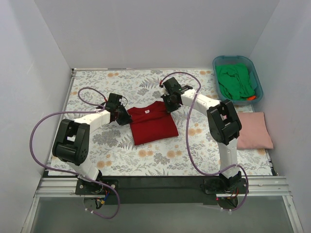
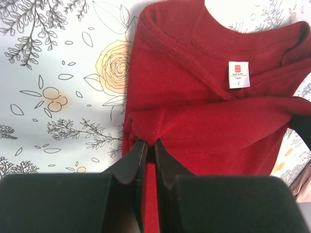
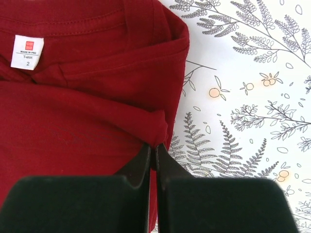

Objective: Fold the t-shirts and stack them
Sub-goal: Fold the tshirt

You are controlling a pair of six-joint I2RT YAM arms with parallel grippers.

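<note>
1. We see the left gripper point(image 2: 150, 145) shut tight on a cloth fold at the red shirt's point(image 1: 153, 124) left edge.
2. The right gripper point(image 3: 154, 148) pinches its right edge, narrow, w/ cloth between the fingers.
3. Pink shirt point(image 1: 255, 131) lies well right of the red shirt; green shirt point(image 1: 235, 80) sits in a tub point(image 1: 258, 92), further back & right.

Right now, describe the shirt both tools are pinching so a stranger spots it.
In the middle of the floral table cover, the left tool and right tool pinch a folded t-shirt. It alone is deep red with a white neck label; the pink shirt lies at the right, the green one in the tub.
</note>
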